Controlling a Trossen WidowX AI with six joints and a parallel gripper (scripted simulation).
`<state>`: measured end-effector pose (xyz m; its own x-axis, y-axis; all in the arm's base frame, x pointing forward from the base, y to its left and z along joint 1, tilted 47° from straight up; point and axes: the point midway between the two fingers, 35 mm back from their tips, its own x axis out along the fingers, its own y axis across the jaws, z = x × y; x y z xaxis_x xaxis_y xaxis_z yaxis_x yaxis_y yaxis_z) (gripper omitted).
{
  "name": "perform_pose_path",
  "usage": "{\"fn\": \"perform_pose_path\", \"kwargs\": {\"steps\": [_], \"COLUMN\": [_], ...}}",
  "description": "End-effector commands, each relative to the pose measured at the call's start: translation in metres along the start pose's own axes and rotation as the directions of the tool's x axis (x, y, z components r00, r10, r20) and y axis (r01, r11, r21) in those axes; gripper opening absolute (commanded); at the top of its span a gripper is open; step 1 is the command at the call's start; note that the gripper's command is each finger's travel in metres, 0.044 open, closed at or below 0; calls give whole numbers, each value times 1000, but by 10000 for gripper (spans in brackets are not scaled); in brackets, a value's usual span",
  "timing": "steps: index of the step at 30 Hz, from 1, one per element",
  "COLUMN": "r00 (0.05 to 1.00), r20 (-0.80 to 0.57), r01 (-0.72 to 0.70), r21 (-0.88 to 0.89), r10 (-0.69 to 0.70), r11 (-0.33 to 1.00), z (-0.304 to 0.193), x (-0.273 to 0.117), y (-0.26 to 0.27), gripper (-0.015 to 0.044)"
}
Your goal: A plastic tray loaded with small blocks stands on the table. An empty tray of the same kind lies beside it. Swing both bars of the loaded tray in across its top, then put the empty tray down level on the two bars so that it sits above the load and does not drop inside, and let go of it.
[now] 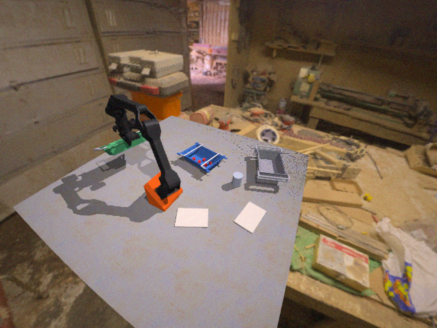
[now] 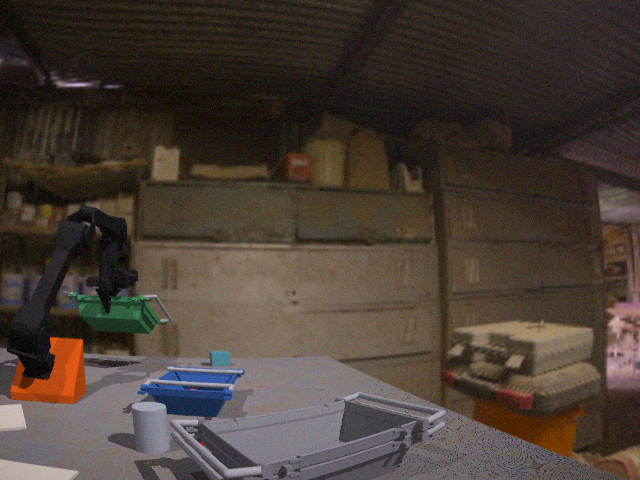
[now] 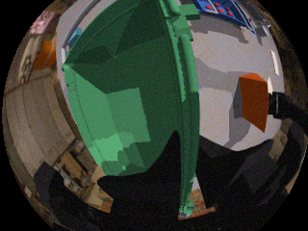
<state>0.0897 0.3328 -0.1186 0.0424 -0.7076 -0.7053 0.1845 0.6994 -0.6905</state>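
Observation:
The loaded blue tray stands on the table with small red blocks inside. Its two white wire bars lie across its top, one towards one end and the other towards the other. My gripper is shut on a long side wall of the empty green tray. It holds that tray above the table, tilted, away from the blue tray. A bar of the green tray sticks out past its end.
A grey tray, seemingly two nested, stands beyond a pale cylinder. A cyan cube is behind the blue tray. Two white cards lie near the orange arm base.

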Motion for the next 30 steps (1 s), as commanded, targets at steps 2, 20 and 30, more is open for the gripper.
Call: {"fn": "perform_pose_path", "kwargs": {"steps": [2,20,30], "r00": [1000,999,998], "r20": [-1,-1,3], "r01": [-21,-45,-62], "r21": [5,171,327], "r10": [21,46,64], "r11": [1000,984,943], "z": [-1,43,85], "x": [-7,-20,-28], "y": [1,-15,-34], "gripper": [0,0,0]}}
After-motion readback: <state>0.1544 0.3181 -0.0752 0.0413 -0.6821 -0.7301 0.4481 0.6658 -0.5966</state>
